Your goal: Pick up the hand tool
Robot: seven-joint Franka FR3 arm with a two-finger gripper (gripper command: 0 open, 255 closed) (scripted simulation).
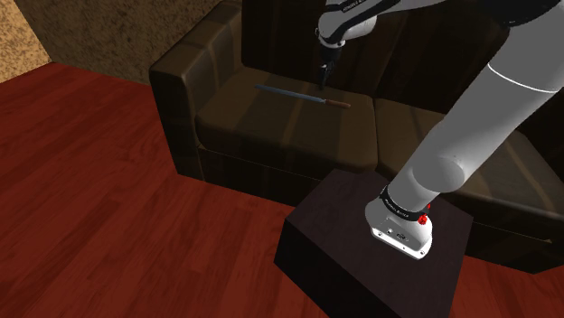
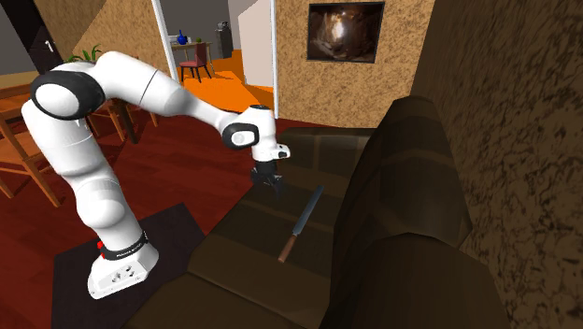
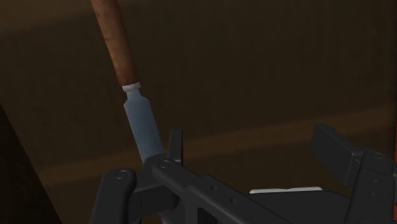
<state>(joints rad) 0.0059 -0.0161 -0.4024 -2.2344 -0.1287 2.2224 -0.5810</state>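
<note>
The hand tool (image 1: 298, 96) is long and thin, with a grey-blue blade and a brown wooden handle. It lies flat on the seat of a dark brown sofa (image 1: 271, 126). My gripper (image 1: 323, 79) hangs just above the tool's blade half, pointing down. In the second exterior view the gripper (image 2: 272, 182) hovers beside the tool's (image 2: 301, 224) blade end. In the wrist view the gripper (image 3: 254, 153) is open; the tool's blade (image 3: 141, 121) runs behind one fingertip (image 3: 174, 145), not between the fingers, and the handle (image 3: 116, 44) stretches away.
The sofa's backrest (image 2: 392, 187) and armrest (image 1: 176, 90) rise around the seat. My black stand (image 1: 334, 244) sits on a red-brown wooden floor (image 1: 90, 199) in front of the sofa. Wooden chairs (image 2: 23, 154) stand behind the arm in the second exterior view.
</note>
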